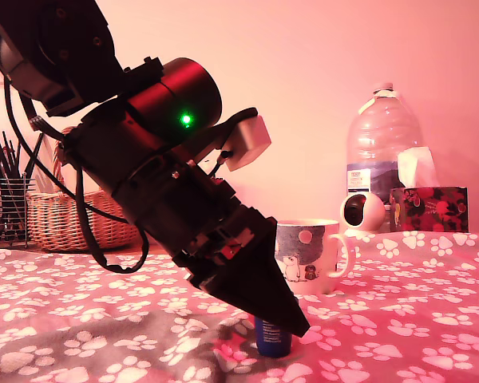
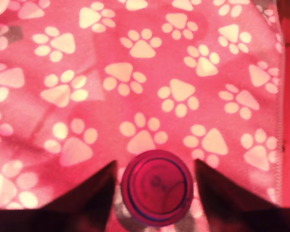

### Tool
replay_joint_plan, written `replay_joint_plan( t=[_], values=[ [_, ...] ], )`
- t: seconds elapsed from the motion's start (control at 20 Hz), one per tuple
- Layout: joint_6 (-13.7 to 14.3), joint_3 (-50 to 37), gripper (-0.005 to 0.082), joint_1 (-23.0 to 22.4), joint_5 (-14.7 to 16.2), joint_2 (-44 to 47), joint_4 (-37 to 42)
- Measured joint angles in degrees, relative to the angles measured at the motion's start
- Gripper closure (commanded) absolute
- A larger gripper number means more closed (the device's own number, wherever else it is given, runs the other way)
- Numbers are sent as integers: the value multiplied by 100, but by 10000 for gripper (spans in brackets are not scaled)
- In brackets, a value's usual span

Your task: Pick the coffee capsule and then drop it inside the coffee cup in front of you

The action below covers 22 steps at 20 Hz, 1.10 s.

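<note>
Hand (image 2: pixel 157 193) is down at the surface with its fingers about half open and closing, one on each side of the coffee capsule (image 2: pixel 157 187); we see gaps on both sides in the wrist view, so nothing is gripped yet. Capsule stands upright on the paw-print cloth (image 2: pixel 150 72), blue body visible under the fingertips in the exterior view (image 1: pixel 272 337). Coffee cup (image 1: pixel 313 255) sits just behind the capsule, slightly to the exterior view's right, handle pointing right. Risks as we judge them: uneven closing could tip or push the capsule over on the soft cloth; a low lift could knock it against the cup rim. Further behind the cup: small round camera (image 1: pixel 361 212), plastic bottle (image 1: pixel 383 144), tissue box (image 1: pixel 428 209). Wicker basket (image 1: pixel 68 215) far to the cup's left, clear of the path.
</note>
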Motion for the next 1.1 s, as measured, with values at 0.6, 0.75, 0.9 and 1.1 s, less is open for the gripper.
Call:
replay_joint_plan(
  t=[0.6,0.75,0.9,1.1],
  values=[
    [0,4,468,2,0,0,170],
    [0,11,468,2,0,0,162],
    [-57,81,468,11,0,-7,83],
    [-144,138,468,157,0,-157,79]
  ],
)
